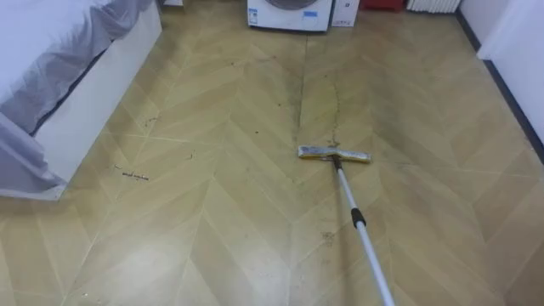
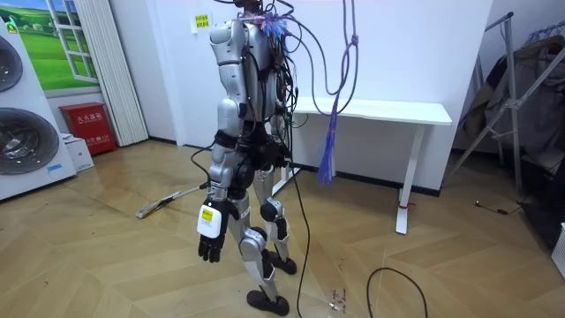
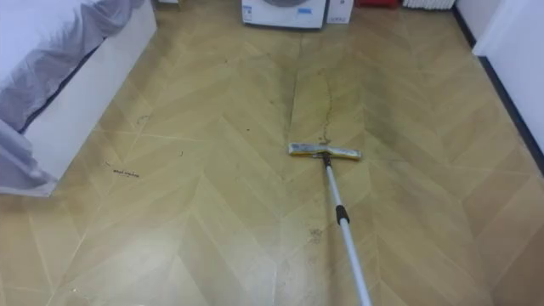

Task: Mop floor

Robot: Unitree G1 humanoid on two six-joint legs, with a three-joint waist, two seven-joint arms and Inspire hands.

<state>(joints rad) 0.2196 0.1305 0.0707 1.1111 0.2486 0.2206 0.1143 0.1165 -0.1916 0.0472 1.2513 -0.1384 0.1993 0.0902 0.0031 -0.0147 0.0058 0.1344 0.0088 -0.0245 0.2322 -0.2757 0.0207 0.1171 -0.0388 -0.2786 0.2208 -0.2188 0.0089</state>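
Observation:
A flat mop lies with its yellowish head point(image 1: 334, 154) on the wooden floor, and its white handle point(image 1: 361, 229) runs back to the lower right edge of the eye views. A darker wet streak point(image 1: 319, 98) stretches from the head toward the far wall. In the room view I stand upright facing the room view's left, with the mop head point(image 2: 146, 212) on the floor in front of me and its handle rising to my hip. My left hand point(image 2: 209, 240) hangs at my side with relaxed fingers, holding nothing.
A bed point(image 1: 59, 76) with a grey-white sheet stands at the left. A washing machine point(image 1: 289, 13) is at the far wall, and a wall with a dark skirting point(image 1: 510, 93) is at the right. Small debris point(image 1: 134, 175) lies near the bed. A white table point(image 2: 388, 115) is behind me.

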